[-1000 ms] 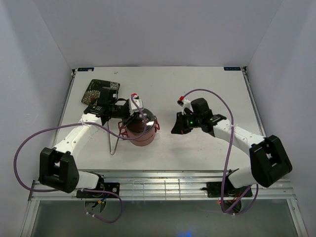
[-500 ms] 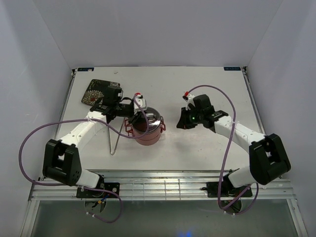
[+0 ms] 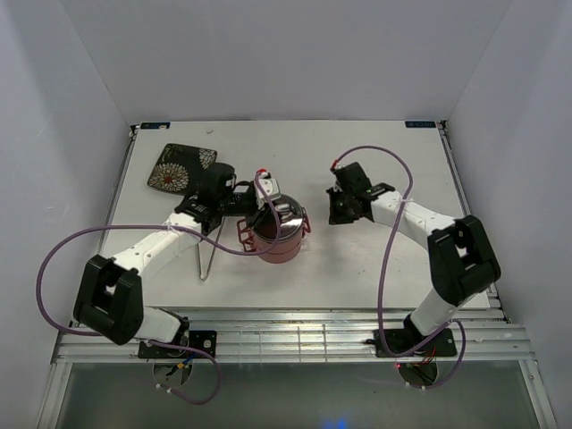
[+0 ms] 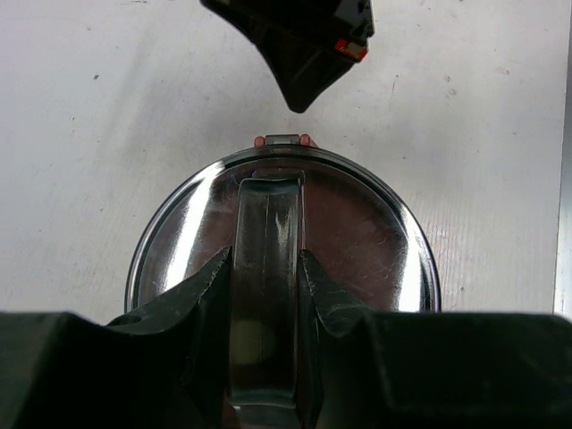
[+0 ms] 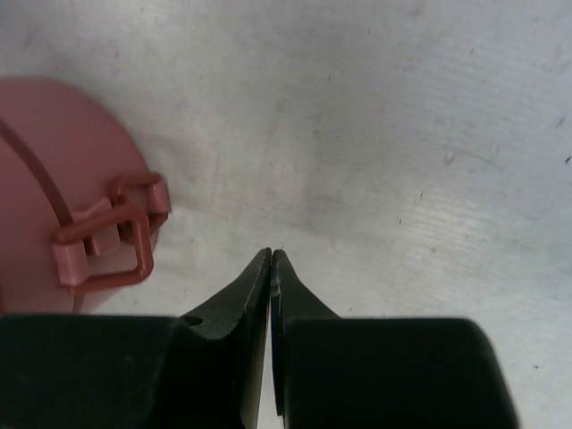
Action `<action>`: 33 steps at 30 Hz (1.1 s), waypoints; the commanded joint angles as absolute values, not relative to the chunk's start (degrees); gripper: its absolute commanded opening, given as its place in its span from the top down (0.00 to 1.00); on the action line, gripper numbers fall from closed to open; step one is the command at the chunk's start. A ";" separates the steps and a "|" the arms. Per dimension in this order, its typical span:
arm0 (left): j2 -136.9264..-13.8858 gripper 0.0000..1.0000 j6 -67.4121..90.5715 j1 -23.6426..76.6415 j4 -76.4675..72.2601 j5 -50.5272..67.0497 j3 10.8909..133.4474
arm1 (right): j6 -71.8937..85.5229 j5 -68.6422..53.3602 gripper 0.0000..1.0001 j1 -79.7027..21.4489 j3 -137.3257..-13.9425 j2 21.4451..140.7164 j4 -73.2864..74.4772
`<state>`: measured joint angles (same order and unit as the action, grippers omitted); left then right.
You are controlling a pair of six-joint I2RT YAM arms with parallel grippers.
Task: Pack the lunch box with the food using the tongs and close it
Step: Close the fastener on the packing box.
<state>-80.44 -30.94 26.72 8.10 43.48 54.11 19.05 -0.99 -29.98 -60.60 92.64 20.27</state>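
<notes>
Standing a little left of the middle of the top view, the lunch box (image 3: 284, 241) is closed with its grey metal lid (image 4: 357, 232). The left gripper (image 4: 265, 277) comes from the left and is clamped on the steel strap handle (image 4: 266, 206) across this lid, one finger pressed on each side. The box seems to rest on the table (image 3: 375, 268), though from above I cannot be sure. A red side clasp (image 5: 112, 234) shows at the left edge of the right wrist view. The right gripper (image 5: 271, 259) is near the box, on its right, with its fingers pressed together on nothing. The tongs (image 3: 207, 253) lie left of the box, and the dark patterned plate (image 3: 181, 167) sits in the upper left.
</notes>
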 commanded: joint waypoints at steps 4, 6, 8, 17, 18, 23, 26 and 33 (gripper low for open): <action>-80.77 0.80 -24.52 28.83 11.43 38.24 49.31 | 18.37 8.34 0.92 -33.22 -68.46 97.72 24.08; -81.30 0.80 -24.70 29.18 11.34 38.41 49.39 | 17.85 8.35 0.92 -33.22 -69.25 99.22 23.65; -81.47 0.80 -25.05 29.27 10.99 38.32 49.31 | 16.62 3.97 0.92 -33.31 -68.91 99.58 20.93; -85.34 0.86 -25.58 29.53 9.05 40.77 48.87 | 14.86 -27.32 0.92 -35.25 -61.27 102.04 5.46; -85.69 0.87 -25.40 29.62 8.53 41.04 48.69 | 15.03 -27.42 0.92 -34.98 -61.00 101.69 5.54; -87.27 0.91 -25.05 29.71 7.21 41.13 47.73 | 16.52 -20.76 0.92 -32.52 -59.06 98.71 7.20; -86.40 0.92 -24.96 29.71 6.94 39.99 47.20 | 16.44 -8.30 0.92 -31.47 -59.94 96.33 12.64; -86.13 0.93 -25.14 29.71 7.03 39.81 47.55 | 14.94 14.49 0.92 -29.71 -63.54 96.41 21.79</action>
<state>-82.72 -26.02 28.69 -4.10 41.93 51.05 15.97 3.38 -30.87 -61.01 97.08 17.93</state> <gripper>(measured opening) 0.399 0.078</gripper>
